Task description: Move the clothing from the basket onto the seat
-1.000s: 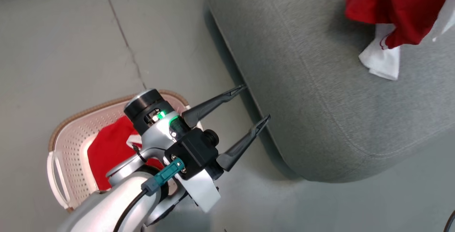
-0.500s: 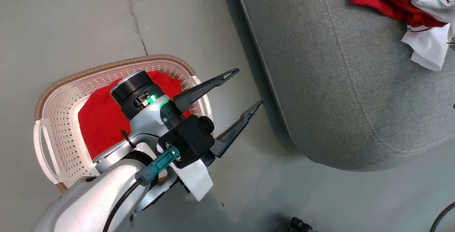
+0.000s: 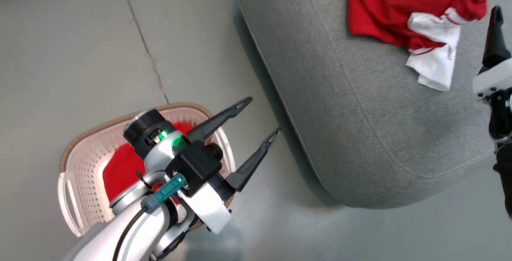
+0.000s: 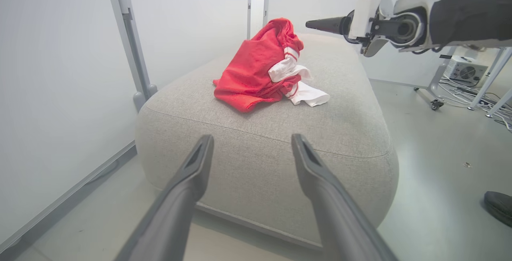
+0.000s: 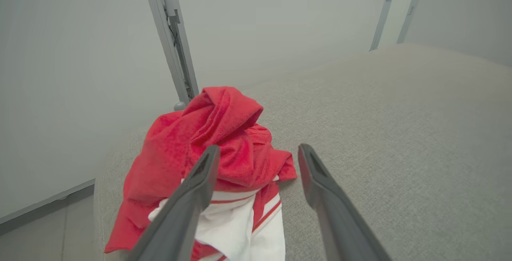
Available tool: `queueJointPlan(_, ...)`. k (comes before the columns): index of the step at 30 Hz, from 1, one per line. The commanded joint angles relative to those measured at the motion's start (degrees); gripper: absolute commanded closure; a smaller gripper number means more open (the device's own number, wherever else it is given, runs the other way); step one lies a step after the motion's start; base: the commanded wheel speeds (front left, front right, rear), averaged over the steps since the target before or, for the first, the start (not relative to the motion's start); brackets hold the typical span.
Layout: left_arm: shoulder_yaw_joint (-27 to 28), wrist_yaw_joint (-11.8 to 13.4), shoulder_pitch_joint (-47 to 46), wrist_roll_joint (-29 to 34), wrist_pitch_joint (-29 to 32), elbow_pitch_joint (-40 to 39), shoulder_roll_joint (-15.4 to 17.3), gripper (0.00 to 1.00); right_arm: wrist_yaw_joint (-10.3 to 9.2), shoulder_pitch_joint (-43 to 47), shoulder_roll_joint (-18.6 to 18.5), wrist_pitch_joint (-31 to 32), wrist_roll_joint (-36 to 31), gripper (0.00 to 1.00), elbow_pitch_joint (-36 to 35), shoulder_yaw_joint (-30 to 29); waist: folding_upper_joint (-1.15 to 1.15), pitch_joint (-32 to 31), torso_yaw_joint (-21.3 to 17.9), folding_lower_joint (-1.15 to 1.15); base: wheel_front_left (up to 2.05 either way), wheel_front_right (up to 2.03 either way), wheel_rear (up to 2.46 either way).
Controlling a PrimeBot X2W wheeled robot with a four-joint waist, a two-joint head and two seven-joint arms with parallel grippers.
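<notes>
Just above the seat (image 3: 360,113), the right pincer (image 5: 259,151) stands wide open and empty, close to a crumpled red-and-white jersey (image 3: 384,9) lying on the cushion. It is best lifted straight clear so no fold snags. The left pincer (image 3: 262,116), also open and empty, hangs past the rim of the basket (image 3: 84,181) on the floor, which holds one red shirt (image 3: 120,169).

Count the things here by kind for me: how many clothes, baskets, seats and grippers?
Clothes: 2, a red-and-white garment on the seat and a red garment in the basket
Baskets: 1
Seats: 1
Grippers: 2, the left gripper and the right gripper, both open
Total: 6
</notes>
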Motion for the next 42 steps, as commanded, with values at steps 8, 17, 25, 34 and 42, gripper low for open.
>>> queueJointPlan(8, -0.3, 2.9, 6.8, -3.1, -3.8, 2.2, -2.3, 0.00, 0.04, 10.6, 1.6, -0.3, -3.3, 0.00, -10.6, 1.5, 0.00, -12.3, 1.4, 0.00, 0.00, 0.00, 0.00)
queueJointPlan(17, 0.0, 5.3, 11.2, -4.7, -6.5, 3.3, -3.2, 0.00, 0.04, 22.3, 3.6, -0.3, -6.4, 0.00, -22.2, 2.5, 0.00, -17.0, 6.2, 0.00, 0.00, 0.00, 0.00)
queueJointPlan(25, 0.8, 7.1, 14.5, -6.3, -8.4, 3.5, -3.8, 0.00, 0.04, 33.2, 7.0, 3.2, -9.8, 0.00, -33.9, -0.3, 0.00, -20.3, 11.4, 0.00, 0.00, 0.00, 0.00)
queueJointPlan(34, 3.1, 9.9, 15.7, -7.8, -9.9, 4.0, -4.2, 0.00, 0.04, 39.4, 9.5, 9.3, -13.0, 0.00, -44.9, -2.0, 0.00, -21.9, 15.8, 0.00, 0.00, 0.00, 0.00)
queueJointPlan(42, 8.3, 13.4, 17.3, -10.4, -12.4, 4.6, -4.2, 0.00, 0.04, 42.5, 10.9, 12.1, -14.1, 0.00, -51.4, 0.0, 0.00, -22.8, 19.8, 0.00, 0.00, 0.00, 0.00)
